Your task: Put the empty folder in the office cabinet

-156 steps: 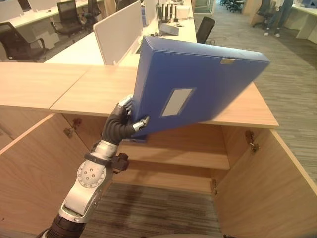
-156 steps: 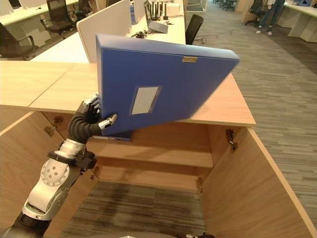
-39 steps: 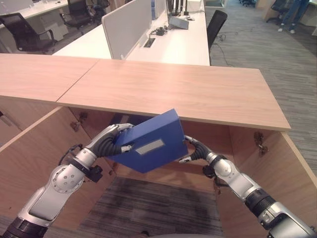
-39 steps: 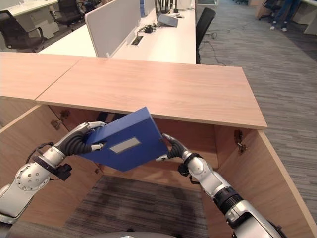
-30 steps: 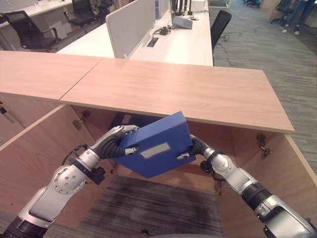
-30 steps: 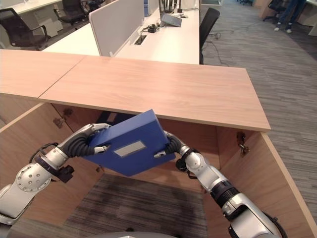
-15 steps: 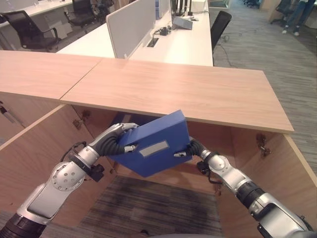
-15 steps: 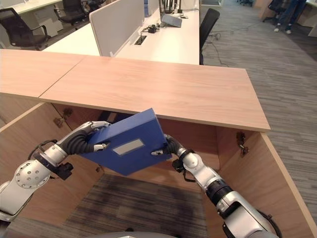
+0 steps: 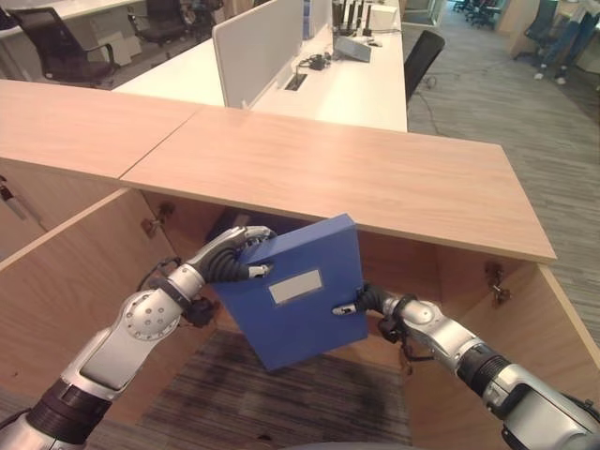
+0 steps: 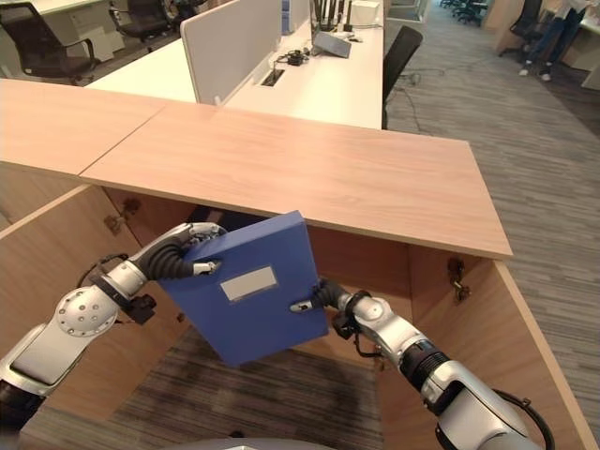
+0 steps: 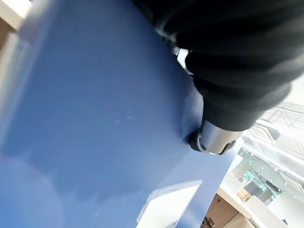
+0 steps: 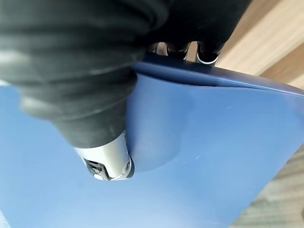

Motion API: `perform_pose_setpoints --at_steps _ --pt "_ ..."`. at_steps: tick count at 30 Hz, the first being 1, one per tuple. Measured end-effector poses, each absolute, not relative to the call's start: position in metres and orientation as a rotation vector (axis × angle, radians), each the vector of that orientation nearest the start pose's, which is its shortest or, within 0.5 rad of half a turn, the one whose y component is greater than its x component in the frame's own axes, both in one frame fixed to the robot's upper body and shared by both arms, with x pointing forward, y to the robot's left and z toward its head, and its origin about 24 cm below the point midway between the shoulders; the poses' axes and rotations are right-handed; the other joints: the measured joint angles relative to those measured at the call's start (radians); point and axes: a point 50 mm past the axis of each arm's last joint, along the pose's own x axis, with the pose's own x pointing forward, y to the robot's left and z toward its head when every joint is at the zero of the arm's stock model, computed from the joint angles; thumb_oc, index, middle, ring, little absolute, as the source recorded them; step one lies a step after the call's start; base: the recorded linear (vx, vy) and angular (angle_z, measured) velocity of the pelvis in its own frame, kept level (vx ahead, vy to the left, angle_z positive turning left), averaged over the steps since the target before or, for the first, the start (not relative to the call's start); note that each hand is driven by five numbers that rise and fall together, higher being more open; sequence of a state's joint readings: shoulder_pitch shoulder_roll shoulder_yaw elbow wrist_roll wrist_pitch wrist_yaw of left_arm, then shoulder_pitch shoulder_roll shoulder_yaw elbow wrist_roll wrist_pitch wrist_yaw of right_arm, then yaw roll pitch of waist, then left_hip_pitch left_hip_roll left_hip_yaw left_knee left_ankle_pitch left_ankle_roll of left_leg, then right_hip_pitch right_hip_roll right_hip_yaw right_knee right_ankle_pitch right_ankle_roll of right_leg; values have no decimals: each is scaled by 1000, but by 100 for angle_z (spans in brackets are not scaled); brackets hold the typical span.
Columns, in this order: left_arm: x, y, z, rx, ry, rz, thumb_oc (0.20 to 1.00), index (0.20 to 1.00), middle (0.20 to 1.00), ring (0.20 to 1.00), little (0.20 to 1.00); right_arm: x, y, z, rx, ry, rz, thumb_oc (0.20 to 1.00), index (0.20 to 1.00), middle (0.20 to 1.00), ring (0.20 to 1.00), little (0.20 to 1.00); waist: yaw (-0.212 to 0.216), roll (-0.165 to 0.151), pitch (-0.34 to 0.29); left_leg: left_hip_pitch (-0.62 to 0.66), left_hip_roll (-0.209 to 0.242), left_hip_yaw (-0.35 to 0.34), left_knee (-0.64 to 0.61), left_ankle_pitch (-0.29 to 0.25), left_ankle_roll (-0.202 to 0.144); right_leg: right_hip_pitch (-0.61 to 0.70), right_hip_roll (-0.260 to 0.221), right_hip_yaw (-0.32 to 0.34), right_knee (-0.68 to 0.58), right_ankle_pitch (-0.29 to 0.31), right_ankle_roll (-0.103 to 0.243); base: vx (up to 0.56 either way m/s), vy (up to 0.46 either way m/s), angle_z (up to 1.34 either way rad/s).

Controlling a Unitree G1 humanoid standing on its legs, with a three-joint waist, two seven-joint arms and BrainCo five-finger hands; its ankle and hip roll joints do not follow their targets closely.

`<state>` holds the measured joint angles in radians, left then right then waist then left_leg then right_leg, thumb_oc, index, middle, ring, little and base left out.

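The folder [image 9: 300,292] is pinched at adjacent edges, between the left hand [image 9: 234,258] and the right hand [image 9: 361,301], in front of the open cabinet [image 9: 441,281]. To shelve it well, both grips should be kept and the top edge led under the cabinet top. Its long axis stands nearly upright, leaning slightly; the label faces the robot.

I hold the folder [image 9: 298,302] between my left hand [image 9: 236,261] and right hand [image 9: 367,302], before the open cabinet [image 9: 469,281], below its top surface [image 9: 356,178].
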<state>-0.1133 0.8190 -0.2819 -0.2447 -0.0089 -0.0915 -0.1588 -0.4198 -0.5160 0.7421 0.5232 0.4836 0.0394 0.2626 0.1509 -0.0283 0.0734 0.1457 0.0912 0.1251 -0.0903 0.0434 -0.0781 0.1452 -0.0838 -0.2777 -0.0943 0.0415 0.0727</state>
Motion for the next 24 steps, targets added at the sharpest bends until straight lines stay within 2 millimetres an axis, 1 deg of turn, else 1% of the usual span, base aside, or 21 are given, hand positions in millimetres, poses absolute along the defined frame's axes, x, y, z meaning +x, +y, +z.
perform_pose_setpoints --at_steps 1,2,3,4,5,6,7,8,9,10,11,12,13,16,17,18,20,24 --pt "252 180 121 777 -240 -542 1000 1000 1000 1000 1000 276 -140 -21 -279 487 694 200 200 200 200 200 1 0 0 0 0 0 0 0 0 0 0 0 0 0 0 0 0 0" --pt "252 175 119 711 -245 -540 1000 1000 1000 1000 1000 268 -141 -29 -259 525 706 200 200 200 200 200 2 1 0 -2 -1 -1 0 0 0 0 0 -2 0 0 0 -9 -28 4" --pt "252 170 119 620 -264 -528 1000 1000 1000 1000 1000 258 -142 -38 -211 565 714 200 200 200 200 200 3 1 -3 -3 -1 -3 0 0 0 0 -1 -4 0 0 0 -10 -28 6" --pt "251 166 117 541 -271 -521 1000 1000 1000 1000 1000 243 -141 -53 -134 623 708 200 200 200 200 200 4 1 -4 -4 -1 -6 0 0 0 0 -1 -5 0 0 0 6 -37 4" --pt "251 163 115 510 -268 -518 1000 1000 1000 1000 1000 236 -139 -59 -108 649 707 200 200 200 200 200 3 2 -4 -3 -1 -8 0 0 0 1 -1 -5 0 0 0 -6 -36 2" --pt "249 161 112 454 -268 -518 1000 1000 1000 1000 1000 222 -135 -70 -60 697 721 200 200 200 200 200 0 6 -5 -7 0 -9 0 1 -1 -2 0 -6 1 0 0 -15 -60 -2" --pt "249 164 109 417 -255 -503 1000 1000 1000 1000 1000 212 -132 -77 -27 724 725 200 200 200 200 200 -6 10 -5 -5 0 -8 0 1 -1 -2 1 -5 1 0 0 -28 -60 -3" --pt "247 165 101 384 -224 -496 1000 1000 1000 1000 1000 206 -133 -81 -16 743 720 200 200 200 200 200 -8 14 -7 -6 0 -8 0 1 -1 -2 1 -5 1 0 0 -20 -68 -1" --pt "246 168 91 299 -182 -462 1000 1000 1000 1000 1000 192 -131 -90 21 780 709 200 200 200 200 200 -13 22 -12 -7 0 -8 0 1 -1 -3 1 -5 1 -1 0 -15 -80 3" --pt "242 172 83 269 -147 -447 1000 1000 1000 1000 1000 185 -133 -94 45 797 689 200 200 200 200 200 -16 25 -14 -9 1 -10 0 1 -1 -3 1 -7 0 -1 0 -24 -102 7" --pt "236 180 68 204 -82 -412 1000 1000 1000 1000 1000 175 -135 -100 105 820 638 200 200 200 200 200 -28 31 -17 -11 1 -12 0 1 -2 -4 1 -8 0 -3 0 -33 -114 6" --pt "232 183 61 182 -47 -397 1000 1000 1000 1000 1000 172 -138 -103 111 834 617 200 200 200 200 200 -30 33 -15 -11 1 -12 0 1 -2 -4 2 -8 0 -3 0 -37 -131 5" --pt "225 191 40 141 49 -373 1000 1000 1000 1000 1000 165 -146 -108 180 853 549 200 200 200 200 200 -34 37 -17 -14 2 -16 0 4 -2 -6 2 -9 0 -6 3 -29 -92 1" --pt "197 203 -8 85 288 -313 1000 1000 1000 1000 1000 151 -161 -120 269 904 419 200 200 200 200 200 -40 37 -14 -27 7 -24 0 5 -5 -16 8 -12 0 -9 -1 -47 -162 4" --pt "194 204 -11 83 304 -308 1000 1000 1000 1000 1000 149 -162 -121 282 909 402 200 200 200 200 200 -40 35 -14 -29 7 -24 0 5 -5 -19 8 -12 0 -9 -2 -41 -172 13" --pt "180 210 -26 90 384 -286 1000 1000 1000 1000 1000 143 -171 -127 308 936 336 200 200 200 200 200 -38 32 2 -40 11 -35 0 12 -8 -22 13 -19 0 -9 -2 -33 -168 14" --pt "170 215 -39 112 455 -267 1000 1000 1000 1000 1000 142 -176 -129 343 942 274 200 200 200 200 200 -35 33 18 -48 17 -41 0 14 -11 -23 18 -26 0 -9 -3 -18 -183 14" --pt "159 226 -58 98 546 -175 1000 1000 1000 1000 1000 140 -176 -132 364 955 242 200 200 200 200 200 -33 33 23 -61 32 -49 0 18 -17 -27 33 -35 0 -16 -15 -45 -184 8"
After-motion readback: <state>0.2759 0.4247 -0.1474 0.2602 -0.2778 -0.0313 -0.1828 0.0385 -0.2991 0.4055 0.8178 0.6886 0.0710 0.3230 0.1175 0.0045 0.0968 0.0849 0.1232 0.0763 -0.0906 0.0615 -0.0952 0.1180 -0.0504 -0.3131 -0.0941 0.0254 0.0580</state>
